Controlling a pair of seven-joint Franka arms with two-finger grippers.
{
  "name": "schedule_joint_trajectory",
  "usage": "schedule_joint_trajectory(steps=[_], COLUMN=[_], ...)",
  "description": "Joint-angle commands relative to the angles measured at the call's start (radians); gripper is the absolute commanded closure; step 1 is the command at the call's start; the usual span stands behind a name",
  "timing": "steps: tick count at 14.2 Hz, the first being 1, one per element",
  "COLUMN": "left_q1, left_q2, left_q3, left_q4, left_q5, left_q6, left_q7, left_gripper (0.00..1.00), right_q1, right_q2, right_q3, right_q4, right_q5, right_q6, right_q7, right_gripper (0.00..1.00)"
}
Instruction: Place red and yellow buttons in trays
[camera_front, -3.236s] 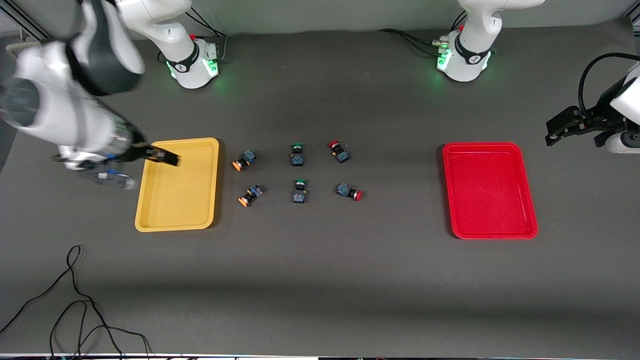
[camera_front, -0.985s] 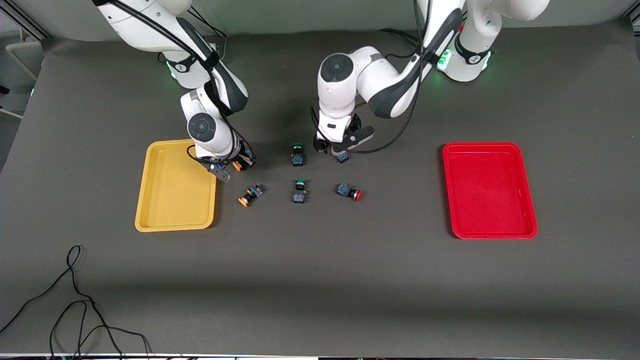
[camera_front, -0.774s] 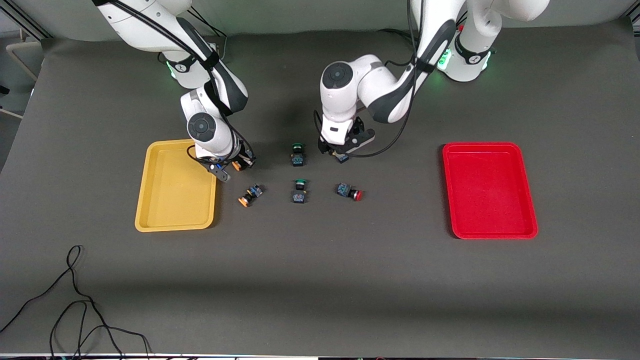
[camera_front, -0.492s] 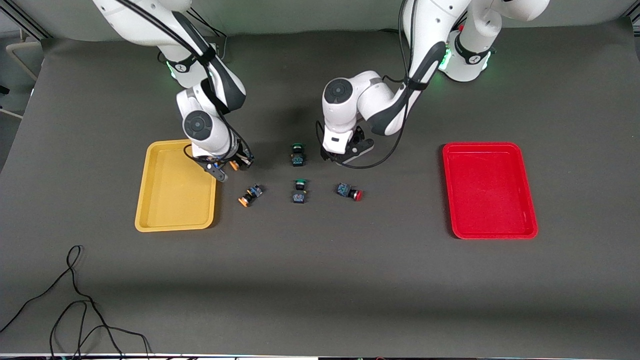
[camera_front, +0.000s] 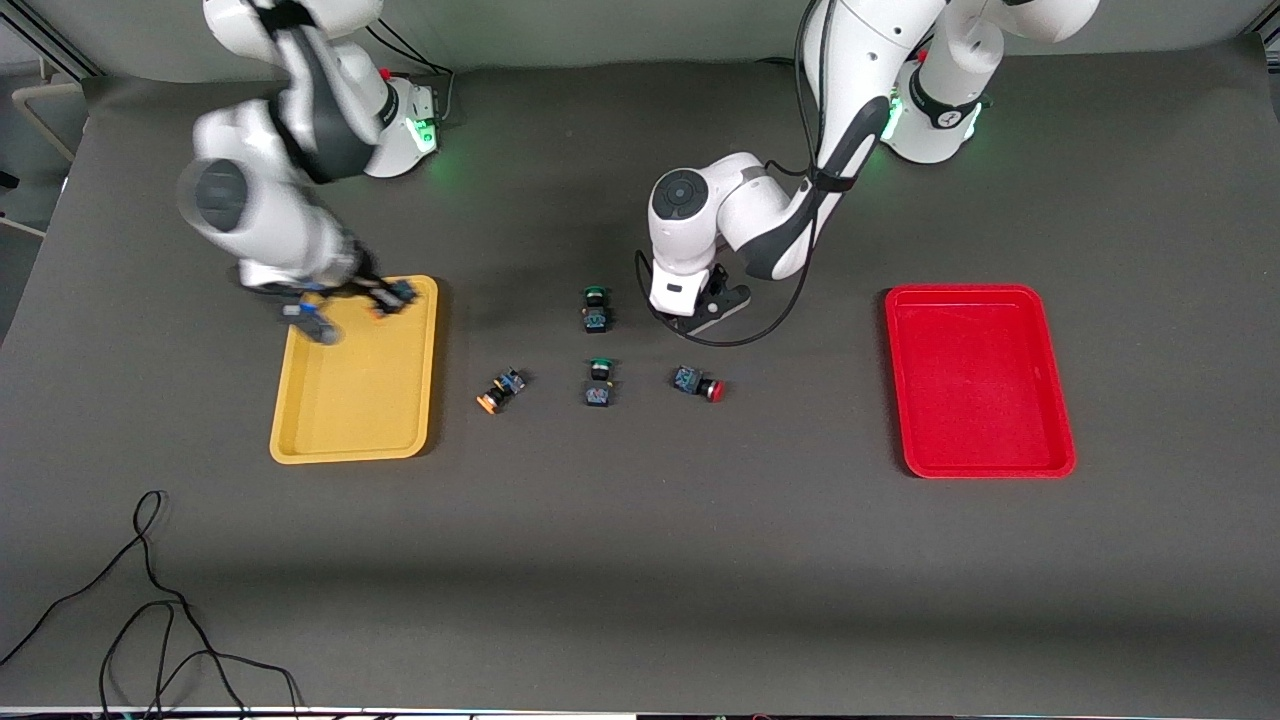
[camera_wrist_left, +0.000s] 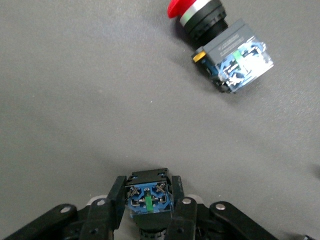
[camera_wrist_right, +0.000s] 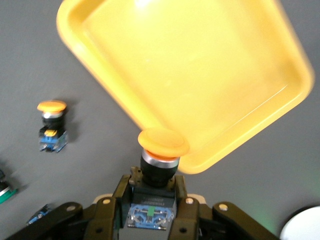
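The right claw (camera_wrist_right: 150, 200) is clamped on an orange-capped button (camera_wrist_right: 162, 142), black collar and blue terminal block pinched between its fingers, cap pointing outward. It hangs over the corner of the yellow tray (camera_front: 352, 400) closest to the robot bases. The left claw (camera_wrist_left: 147, 210) grips another button (camera_wrist_left: 148, 196) by its black-and-blue body, cap hidden, just above the tabletop (camera_front: 640, 560).

A red-capped button (camera_front: 697, 384) lies on its side nearby on the tabletop. The second orange-capped button (camera_front: 500, 389) lies between the yellow tray and two green-capped switches (camera_front: 597, 345). The red tray (camera_front: 978, 440) sits toward the left arm's end, well apart from the buttons, with bare tabletop between.
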Motion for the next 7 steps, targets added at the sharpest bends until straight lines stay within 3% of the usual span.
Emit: schedule_joint_trajectory(steps=[1,4,7], left_q1=[0.012,0.06,0.123], left_q2=[0.002,-0.09,-0.206], left_q3=[0.002,-0.011,-0.018], left_q4=[0.033,0.063,0.061], left_q5=[0.021,0.007,-0.135], left_q6=[-0.013,-0.106,-0.203], left_q7=[-0.016,0.037,0.355], left_gripper=[0.93,0.95,1.0], right_q1=[0.006,0.006,0.004], right_q2=[0.012,0.082,0.166], right_q3=[-0.058,-0.118,-0.166], right_q4=[-0.035,-0.125,-0.173], right_q5=[-0.007,-0.007,-0.006], right_q6=[0.016,0.19,0.329], right_q7=[-0.082,-0.154,-0.238], right_gripper=[0.91,0.91,0.91])
